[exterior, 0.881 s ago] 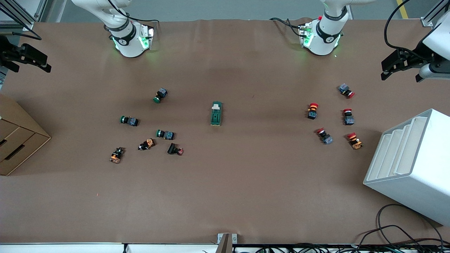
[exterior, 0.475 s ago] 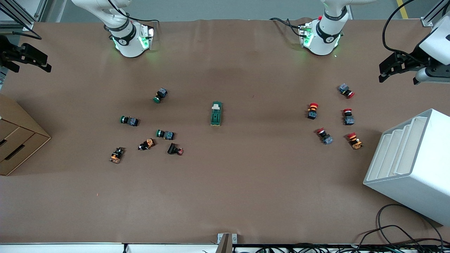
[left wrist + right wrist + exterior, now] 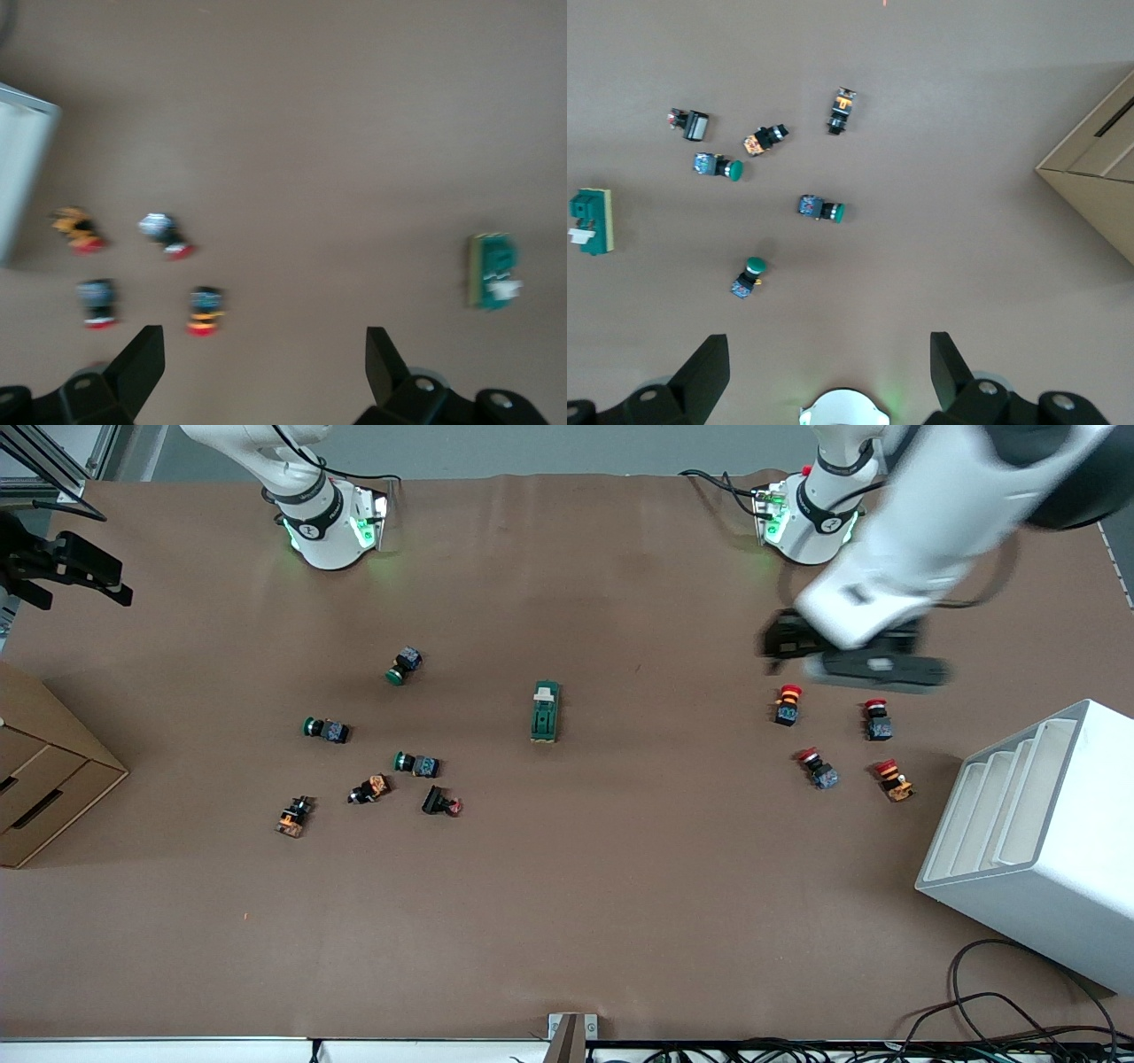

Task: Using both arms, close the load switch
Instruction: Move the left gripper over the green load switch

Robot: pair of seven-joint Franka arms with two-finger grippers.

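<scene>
Left gripper (image 3: pixel 769 640) now over red buttons (image 3: pixel 787 703)

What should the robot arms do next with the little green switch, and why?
Probably carry the left gripper on toward the load switch. The gripper is open over the red push buttons, and the switch lies untouched at mid-table. The right gripper waits at the table's edge.

Scattered green push buttons (image 3: pixel 326 729), red push buttons (image 3: pixel 787 703), cardboard box (image 3: pixel 44 771), white rack (image 3: pixel 1036 841)

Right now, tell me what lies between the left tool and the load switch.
Nothing: in the front view, only bare table separates the left tool from the load switch. The red-capped buttons sit nearer the camera.
</scene>
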